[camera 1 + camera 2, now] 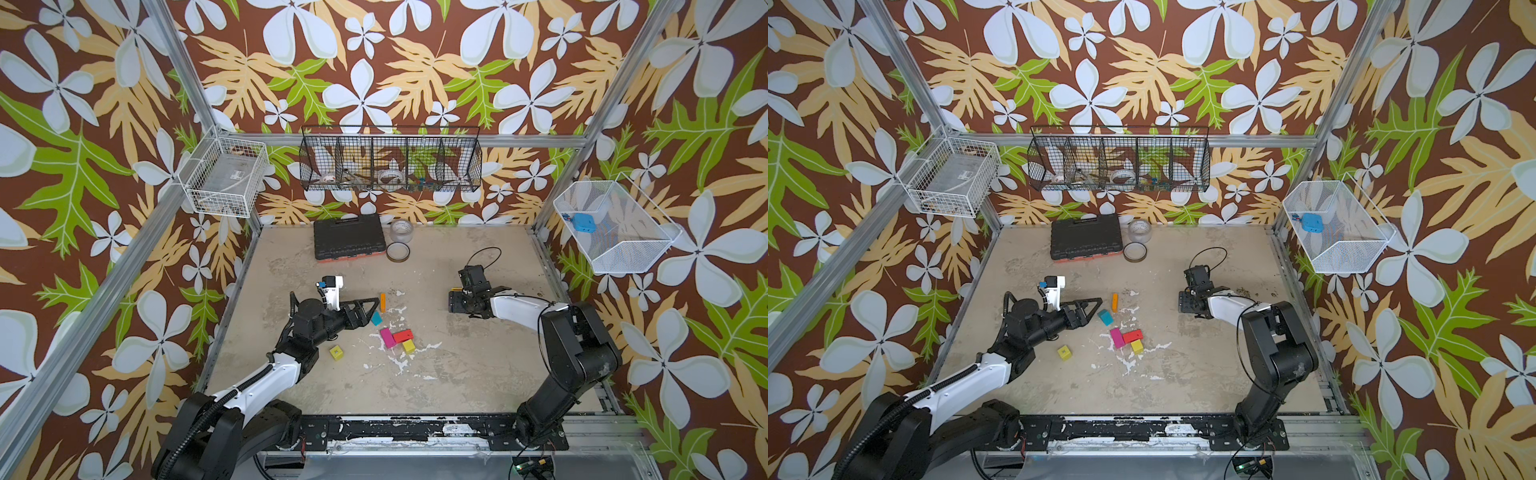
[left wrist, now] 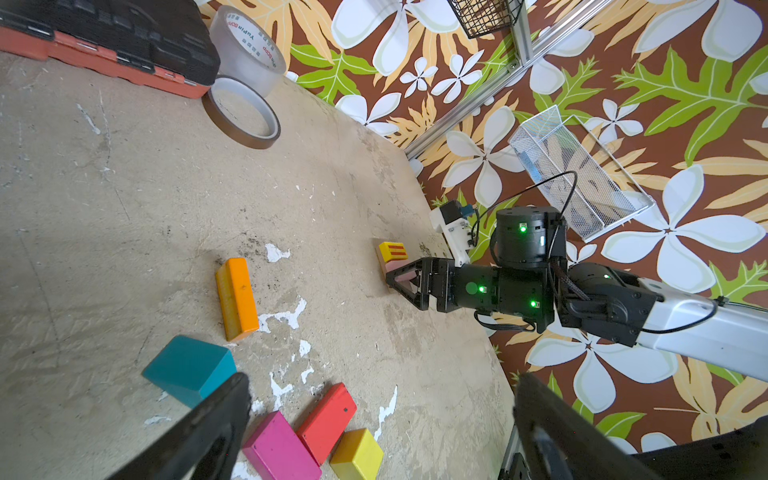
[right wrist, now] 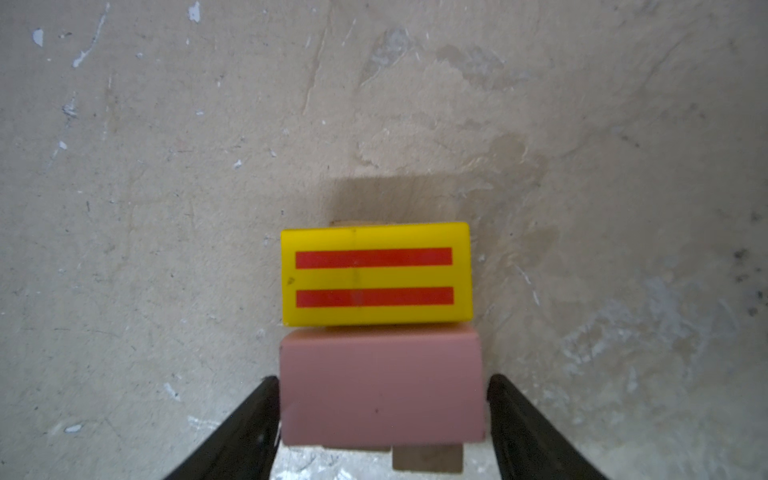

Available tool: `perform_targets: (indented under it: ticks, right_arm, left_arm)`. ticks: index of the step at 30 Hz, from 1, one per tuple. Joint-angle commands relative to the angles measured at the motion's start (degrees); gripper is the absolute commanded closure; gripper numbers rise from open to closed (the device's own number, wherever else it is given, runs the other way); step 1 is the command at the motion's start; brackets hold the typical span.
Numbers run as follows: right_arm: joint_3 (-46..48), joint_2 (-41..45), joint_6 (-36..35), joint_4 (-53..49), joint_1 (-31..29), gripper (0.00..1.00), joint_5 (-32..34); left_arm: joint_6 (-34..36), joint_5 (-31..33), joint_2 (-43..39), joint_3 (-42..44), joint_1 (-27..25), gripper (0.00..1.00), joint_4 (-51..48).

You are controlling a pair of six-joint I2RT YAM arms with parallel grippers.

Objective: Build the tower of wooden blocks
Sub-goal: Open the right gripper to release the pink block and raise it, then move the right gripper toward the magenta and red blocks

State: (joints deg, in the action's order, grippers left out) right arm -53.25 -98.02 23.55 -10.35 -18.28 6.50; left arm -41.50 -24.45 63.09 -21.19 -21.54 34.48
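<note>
The wood block tower shows clearly only in the wrist views. A pink block [image 3: 380, 386] lies against a yellow block with red stripes [image 3: 376, 274], and tan wood [image 3: 428, 459] peeks out beneath. My right gripper [image 3: 382, 399] points down over it, open, with a finger on each side of the pink block and thin gaps showing. Loose wood blocks lie mid-table: orange [image 1: 382, 302], teal [image 1: 376, 318], magenta [image 1: 387, 337], red [image 1: 403, 335], yellow [image 1: 409, 346] and a yellow cube [image 1: 337, 353]. My left gripper [image 1: 371, 311] is wide open and empty, held well above the table.
A black tool case [image 1: 347, 239] and two tape rolls [image 1: 401, 230] [image 1: 398, 252] stand at the table's back edge. Wire baskets hang on the left wall [image 1: 224, 176], the back wall [image 1: 390, 160] and the right wall [image 1: 615, 226].
</note>
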Motion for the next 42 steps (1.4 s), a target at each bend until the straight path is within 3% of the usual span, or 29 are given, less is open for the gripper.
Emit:
perform_targets:
  ticks: [1, 3, 4, 5, 13, 26, 32, 42]
  right_arm:
    - [-0.2, 1.3, 0.7, -0.7, 0.0, 0.14, 1.0]
    - [-0.6, 2.4, 1.0, -1.0, 0.0, 0.10, 0.2]
    - [-3.6, 5.2, 2.7, -2.5, 0.0, 0.02, 1.2]
    - [-6.3, 4.2, 3.1, -2.4, 0.0, 0.00, 4.3]
    - [-11.5, -3.0, 1.1, -1.3, 0.5, 0.00, 4.0]
    - [-8.6, 2.8, 0.6, 0.0, -0.6, 0.03, 3.4]
    - [-7.3, 7.8, -1.6, 2.3, -7.5, 0.07, 5.2]
    - [-7.0, 5.2, -4.5, 4.7, -18.3, 0.18, 2.5]
  left_arm:
    - [0.1, -0.4, 0.0, -0.3, -0.1, 0.00, 1.0]
    - [0.3, -0.4, -0.1, -0.5, -0.1, 0.00, 0.7]
    - [0.7, 0.3, -0.6, -0.4, -0.1, 0.00, 0.2]
    - [0.8, 0.3, -0.5, -0.4, -0.1, 0.00, 0.1]
    - [0.5, 0.1, -0.2, -0.5, -0.1, 0.00, 0.4]
    - [0.6, 1.0, -0.1, -0.3, -0.1, 0.00, 0.1]
    - [1.5, 9.5, -3.1, 0.0, -0.1, 0.00, -6.0]
    - [0.0, 28.2, -16.0, 3.3, 0.0, 0.00, -15.6]
